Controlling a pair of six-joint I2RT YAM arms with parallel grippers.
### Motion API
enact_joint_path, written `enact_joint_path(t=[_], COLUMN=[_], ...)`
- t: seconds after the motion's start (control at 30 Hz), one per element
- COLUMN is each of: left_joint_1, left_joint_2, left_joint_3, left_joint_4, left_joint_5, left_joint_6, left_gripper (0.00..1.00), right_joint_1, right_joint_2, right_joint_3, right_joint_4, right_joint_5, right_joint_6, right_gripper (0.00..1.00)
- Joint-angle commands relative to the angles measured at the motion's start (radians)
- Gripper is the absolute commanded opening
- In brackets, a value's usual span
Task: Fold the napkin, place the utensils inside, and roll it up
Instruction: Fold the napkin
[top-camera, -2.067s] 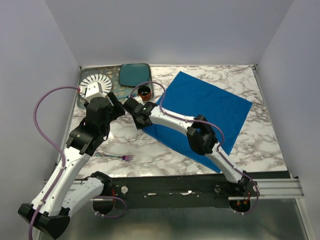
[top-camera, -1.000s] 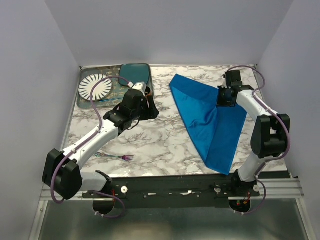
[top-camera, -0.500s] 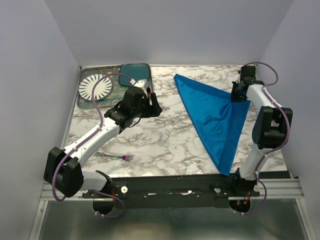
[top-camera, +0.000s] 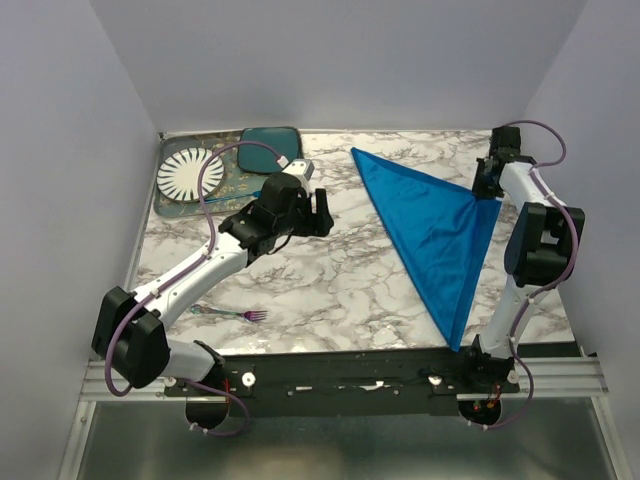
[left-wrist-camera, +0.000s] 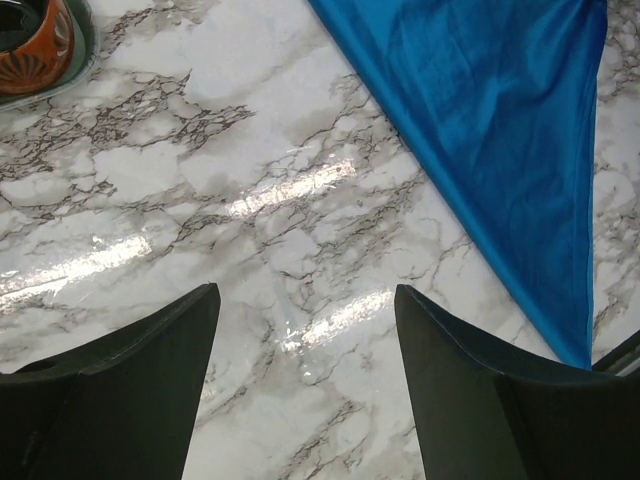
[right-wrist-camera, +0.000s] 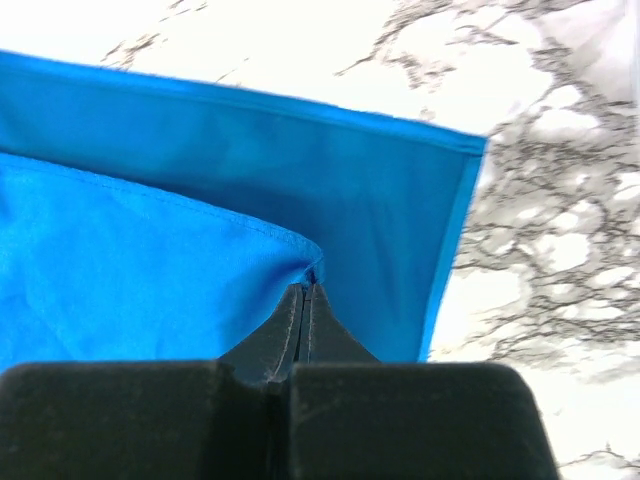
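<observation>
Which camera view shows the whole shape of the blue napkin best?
The top external view: there the napkin shows whole, a folded triangle on the table. The left wrist view shows only part of it, with one long edge. The right wrist view shows only two corners, one pinched in the shut right gripper.

Napkin plain bright blue. Surface white marble, grey veining. Fork purple tines, bluish handle. Square plate dark teal. Round plate white, dark radial stripes. Cup orange, dark pattern.
</observation>
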Motion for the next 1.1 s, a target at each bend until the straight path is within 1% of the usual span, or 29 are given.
enact_joint_path(t=[0.0, 0.57, 1.07], left_joint_1=[-0.011, -0.014, -0.013], left_joint_2=[0.010, 0.027, 0.037], left_joint_3=[0.025, 0.033, 0.036], left_joint_4=[-0.014, -0.015, -0.014], left_joint_5=[-0.044, -0.047, -0.053], left_joint_6=[0.033, 0.031, 0.033], left_gripper=[0.80, 0.80, 0.80], right_joint_1=[-0.040, -0.090, -0.102], right_joint_2=[0.025, 0.084, 0.149], right_joint_3=[0.044, 0.086, 0.135], right_joint_4=[-0.016, -0.014, -0.002], right_joint_5=[0.031, 0.026, 0.034], right_joint_6=[0.016, 0.037, 0.031], right_gripper=[0.01, 0.01, 0.01])
